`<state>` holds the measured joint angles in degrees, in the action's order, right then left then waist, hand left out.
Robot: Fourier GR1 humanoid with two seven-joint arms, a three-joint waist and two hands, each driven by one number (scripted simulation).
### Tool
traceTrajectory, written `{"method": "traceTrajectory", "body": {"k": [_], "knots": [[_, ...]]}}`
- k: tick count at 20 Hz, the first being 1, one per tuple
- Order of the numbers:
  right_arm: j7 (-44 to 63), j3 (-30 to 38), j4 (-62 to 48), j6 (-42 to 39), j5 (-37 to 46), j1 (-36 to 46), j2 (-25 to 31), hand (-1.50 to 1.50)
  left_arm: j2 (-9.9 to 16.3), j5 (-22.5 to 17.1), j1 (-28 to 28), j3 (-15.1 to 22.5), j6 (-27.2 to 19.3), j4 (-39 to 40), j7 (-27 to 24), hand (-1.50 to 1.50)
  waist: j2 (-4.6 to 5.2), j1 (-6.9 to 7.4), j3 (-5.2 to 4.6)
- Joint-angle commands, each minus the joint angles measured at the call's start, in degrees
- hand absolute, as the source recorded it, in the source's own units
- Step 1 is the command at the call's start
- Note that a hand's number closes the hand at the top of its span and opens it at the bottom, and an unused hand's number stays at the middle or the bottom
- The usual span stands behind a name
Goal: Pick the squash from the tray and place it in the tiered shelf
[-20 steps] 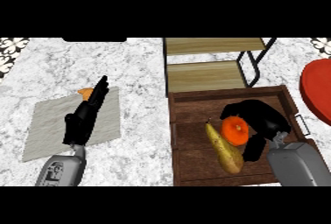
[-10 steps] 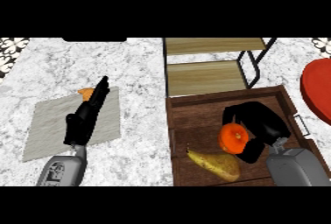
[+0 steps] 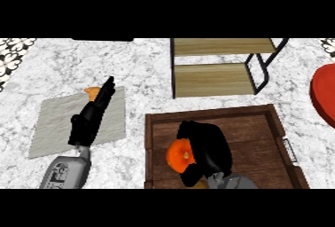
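The dark wooden tray (image 3: 268, 133) lies at the front right of the marble counter. My right hand (image 3: 208, 148) hangs over its left half, fingers curled round the squash (image 3: 178, 156). The small round orange squash shows at the hand's left side; a yellow pear is mostly hidden. The tiered shelf (image 3: 212, 80), two pale wooden boards in a black frame, stands just behind the tray. My left hand (image 3: 90, 119) rests open and flat on a grey mat (image 3: 56, 119) at the left, far from the tray.
A small orange piece (image 3: 91, 91) lies on the mat by my left fingertips. A red plate (image 3: 325, 95) sits at the right edge, beside the shelf and tray. Patterned tiles show at the far corners.
My right hand has moved left across the tray with the squash. The yellow pear is now mostly out of sight. The left hand has not moved.
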<state>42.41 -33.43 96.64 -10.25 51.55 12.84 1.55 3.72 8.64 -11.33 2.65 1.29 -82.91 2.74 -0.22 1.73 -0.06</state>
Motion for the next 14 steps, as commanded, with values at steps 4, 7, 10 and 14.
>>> {"method": "traceTrajectory", "body": {"k": [4,7,10,14], "knots": [[17.75,-14.21,6.39,24.18,-2.66,7.44,-1.51,1.50,1.21,-0.87,-1.91,-1.56,0.89,1.34,0.09,0.00,0.06,0.33,0.01],[27.80,-18.49,8.50,27.33,1.36,15.44,-1.53,1.50,-0.02,0.67,0.37,0.12,-0.35,0.74,-1.00,0.00,-0.21,0.19,-0.06],[34.13,-18.39,10.45,29.03,5.03,20.37,-1.53,1.50,0.26,0.74,-1.38,-0.73,-0.77,1.58,-0.04,0.00,-0.35,-0.51,-0.08],[40.72,-16.00,12.47,21.87,9.62,26.41,-1.51,1.50,0.16,-0.25,-1.30,-1.29,-0.39,1.43,0.57,0.00,-0.77,-1.42,-0.14]]}}
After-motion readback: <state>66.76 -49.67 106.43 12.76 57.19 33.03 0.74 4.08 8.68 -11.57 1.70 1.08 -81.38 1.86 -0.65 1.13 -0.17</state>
